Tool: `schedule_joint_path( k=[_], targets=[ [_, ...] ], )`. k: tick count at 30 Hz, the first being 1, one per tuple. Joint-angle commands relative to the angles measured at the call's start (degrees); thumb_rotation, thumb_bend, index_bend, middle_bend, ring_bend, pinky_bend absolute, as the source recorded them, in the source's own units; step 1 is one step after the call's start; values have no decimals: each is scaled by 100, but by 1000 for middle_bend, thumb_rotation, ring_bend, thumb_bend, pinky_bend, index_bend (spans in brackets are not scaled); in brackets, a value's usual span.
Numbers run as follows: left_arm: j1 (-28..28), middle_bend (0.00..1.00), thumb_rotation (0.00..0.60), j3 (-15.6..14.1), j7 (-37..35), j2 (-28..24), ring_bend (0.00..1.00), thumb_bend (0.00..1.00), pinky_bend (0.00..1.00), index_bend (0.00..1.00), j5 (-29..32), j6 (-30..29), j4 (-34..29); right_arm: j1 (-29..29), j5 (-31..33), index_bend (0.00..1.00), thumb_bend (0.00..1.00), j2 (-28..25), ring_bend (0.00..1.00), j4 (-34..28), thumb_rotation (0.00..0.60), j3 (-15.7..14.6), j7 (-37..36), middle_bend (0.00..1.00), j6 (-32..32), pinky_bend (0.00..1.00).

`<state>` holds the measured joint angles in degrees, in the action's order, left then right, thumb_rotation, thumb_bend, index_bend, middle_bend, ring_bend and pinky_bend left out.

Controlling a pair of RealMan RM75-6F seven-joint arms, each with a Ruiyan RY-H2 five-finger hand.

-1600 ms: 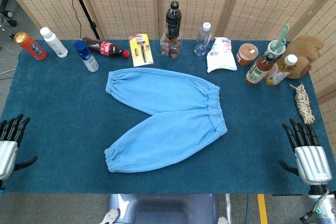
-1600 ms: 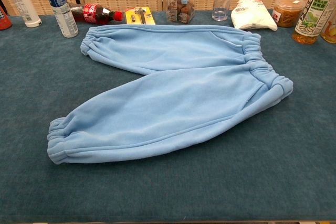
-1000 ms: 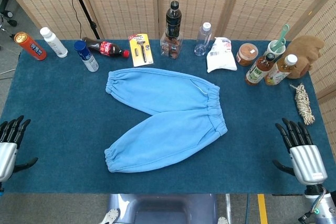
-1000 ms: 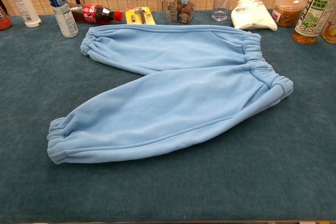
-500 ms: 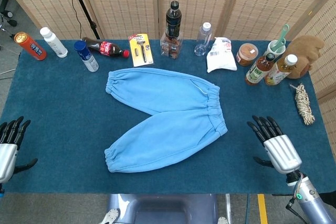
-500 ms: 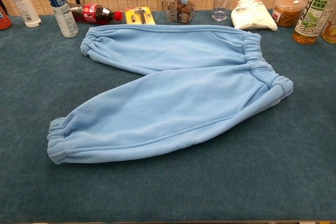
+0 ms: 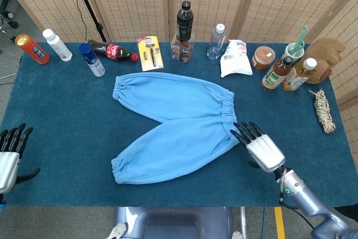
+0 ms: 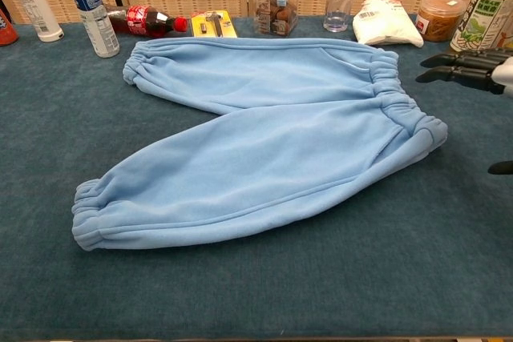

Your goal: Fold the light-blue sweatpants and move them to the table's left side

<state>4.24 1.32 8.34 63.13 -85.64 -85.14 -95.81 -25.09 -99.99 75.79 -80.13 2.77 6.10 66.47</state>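
Head view: the light-blue sweatpants lie flat at the middle of the bench, legs splayed toward 9 o'clock and the waistband toward 3 o'clock. The right hand hovers just beside the waistband's near corner, at about 4 o'clock from the garment's centre, its fingers spread wide and holding nothing. The left hand waits at the bench's 8 o'clock edge, well apart from the cloth, fingers also apart and empty. Bottles, a razor pack and a white pouch line the far edge at 12 o'clock.

Chest view: only the right hand's fingers show, at 3 o'clock, raised a little above the waistband rather than touching it. The lower leg's cuff sits at 8 o'clock, the upper cuff at 10 o'clock.

The step in hand looks like taking hold of the waistband to begin the fold. To do it well, bring the fingers down over the elastic edge and pinch through both layers, so the top one does not peel away alone. Lift only enough to clear the bench, then carry the near leg toward 12 o'clock onto the far one, cuffs aligned. Keep low; the bottles at the far edge could be tipped by a dragged hem.
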Motion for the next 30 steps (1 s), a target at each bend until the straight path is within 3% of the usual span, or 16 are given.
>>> schedule_joint_path(
  k=[1,15,20,27,30],
  targets=[
    [8,0,600,8,-3,2,0,0,0,0,20,19,1,-104,-47,78,0,192,0,205,600,34,-17,0,52,132],
    [31,0,600,38,48,16,0,0,0,0,114,80,-1,-451,38,106,0,852,0,1187,600,-16,-144,9,24,161],
    [54,0,600,56,67,26,0,0,0,0,173,132,0,-520,-35,177,0,1019,14,1403,600,-80,-325,63,171,204],
    [68,0,600,60,94,34,0,0,0,0,206,164,-11,-659,-86,318,1,1370,146,1936,600,-145,-652,178,273,326],
    [70,0,600,56,107,40,0,0,0,0,207,170,-15,-703,-94,350,58,1475,173,2133,600,-188,-812,207,282,350]
  ],
)
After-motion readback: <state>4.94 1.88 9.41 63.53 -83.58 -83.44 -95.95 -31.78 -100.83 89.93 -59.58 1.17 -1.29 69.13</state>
